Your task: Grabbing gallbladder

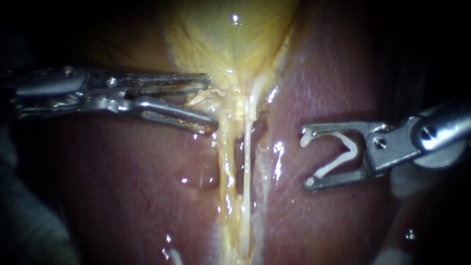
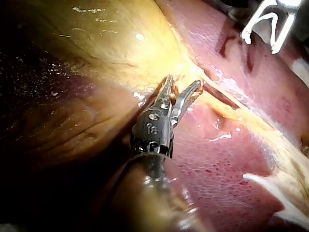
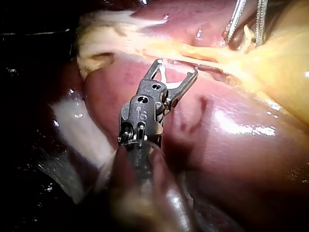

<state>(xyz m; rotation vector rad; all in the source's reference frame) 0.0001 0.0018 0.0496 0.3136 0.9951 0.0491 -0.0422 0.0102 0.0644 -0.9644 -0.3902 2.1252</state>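
Left instrument (image 1: 210,103) open at the thin end of the gallbladder (image 1: 230,44).

The left instrument's jaws are a little apart, and their tips touch the soft yellow bits at the gallbladder's thin end. They do not grip it. The right instrument (image 1: 306,158) sits well apart, over the liver (image 1: 324,83). Its jaws stand wide and hold a bent white clip (image 1: 346,152) between them. The gallbladder is yellow, wet and shiny. It is wide at the top of the endoscope view and gets thin as it comes down between the two pink-red sides of the liver. Below the thin end, two pale strands (image 1: 247,167) run down the gap in the liver, side by side.
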